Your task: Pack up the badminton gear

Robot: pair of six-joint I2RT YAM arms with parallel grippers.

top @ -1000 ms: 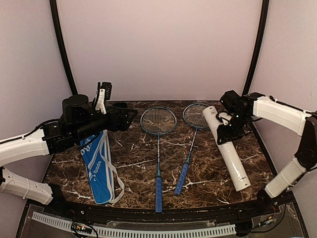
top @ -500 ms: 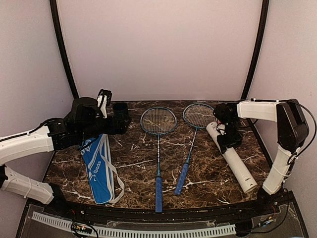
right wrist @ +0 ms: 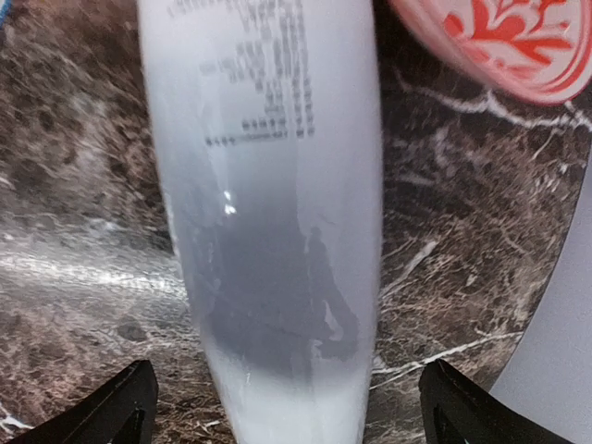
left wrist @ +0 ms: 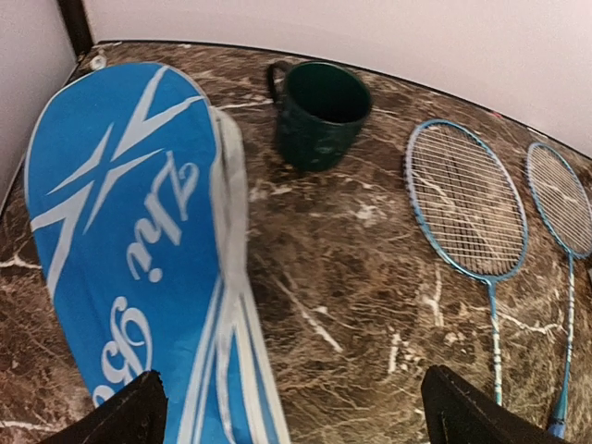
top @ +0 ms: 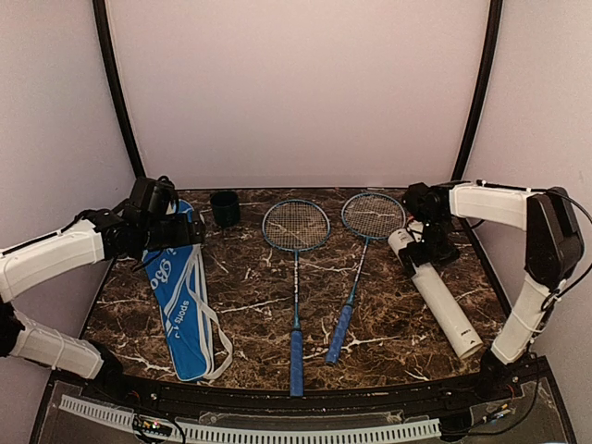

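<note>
The blue racket bag (top: 180, 305) with white lettering lies flat at the left, also in the left wrist view (left wrist: 120, 240). My left gripper (top: 190, 229) hovers open over the bag's far end and the bare table beside it (left wrist: 291, 416), holding nothing. Two blue-handled rackets (top: 296, 277) (top: 356, 268) lie side by side mid-table, heads to the back (left wrist: 467, 199) (left wrist: 564, 199). The long white tube (top: 437, 298) lies at the right. My right gripper (top: 430, 248) is open astride the tube's far end (right wrist: 268, 185), its fingers (right wrist: 111, 407) apart from the tube.
A small dark green cup (top: 224, 208) stands at the back beside the bag (left wrist: 319, 111). A round lid with a red pattern (right wrist: 504, 42) lies just beyond the tube. Walls close the table in on three sides.
My right gripper has opened and let go of the tube, which now rests a little nearer and farther right. My left arm has drawn back left, from the cup to the bag's far end.
</note>
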